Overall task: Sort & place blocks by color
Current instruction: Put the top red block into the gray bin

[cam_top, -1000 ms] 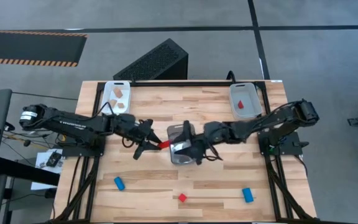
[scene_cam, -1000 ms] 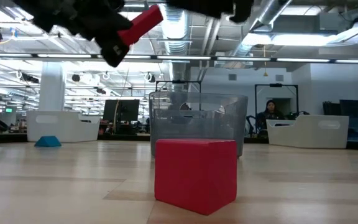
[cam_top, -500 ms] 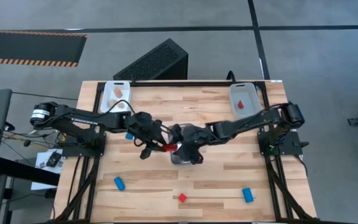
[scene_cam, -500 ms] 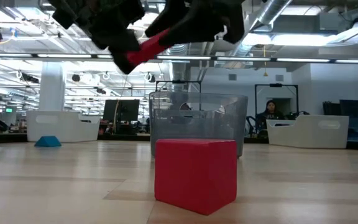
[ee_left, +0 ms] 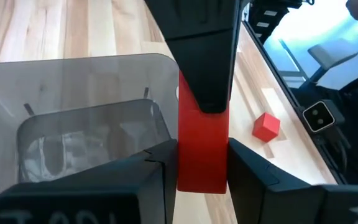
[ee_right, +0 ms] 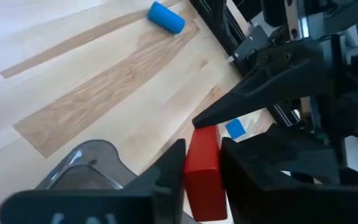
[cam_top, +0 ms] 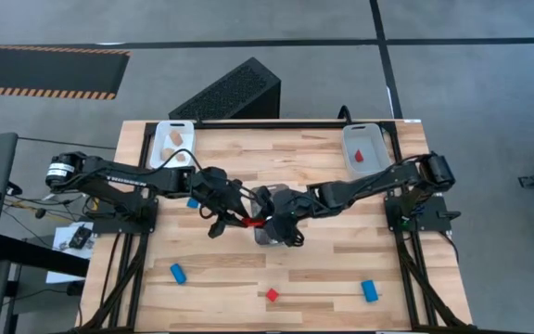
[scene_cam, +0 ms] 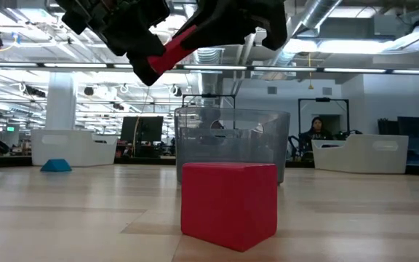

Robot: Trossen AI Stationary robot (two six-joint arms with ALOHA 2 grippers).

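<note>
**Red block held between both grippers above the clear bin**

Some writing on the gripper finger can be partly read in the left wrist view.

From above, the left gripper (cam_top: 236,215) and the right gripper (cam_top: 269,219) meet over the middle of the table (cam_top: 323,269), at the near-left edge of the clear bin (cam_top: 269,234). A long red block (cam_top: 252,221) spans the gap between them. The left wrist view shows the left fingers (ee_left: 157,168) clamped on one end of the block (ee_left: 202,152) while the other arm's finger covers its far end. The right wrist view shows the right fingers (ee_right: 169,165) closed on the block (ee_right: 204,171) too. The low view alone shows the block (scene_cam: 177,45) lifted high above the bin (scene_cam: 231,142), and a red cube (scene_cam: 229,205) close to the camera.

Elsewhere lie three blue blocks (cam_top: 177,273), (cam_top: 369,290), (cam_top: 193,202), a white tray (cam_top: 163,139) with wooden blocks (cam_top: 173,139), and a grey tray (cam_top: 351,162) with a red piece (cam_top: 360,156).

Half a second ago the scene was almost the same; a second ago the left gripper alone carried the block.
</note>
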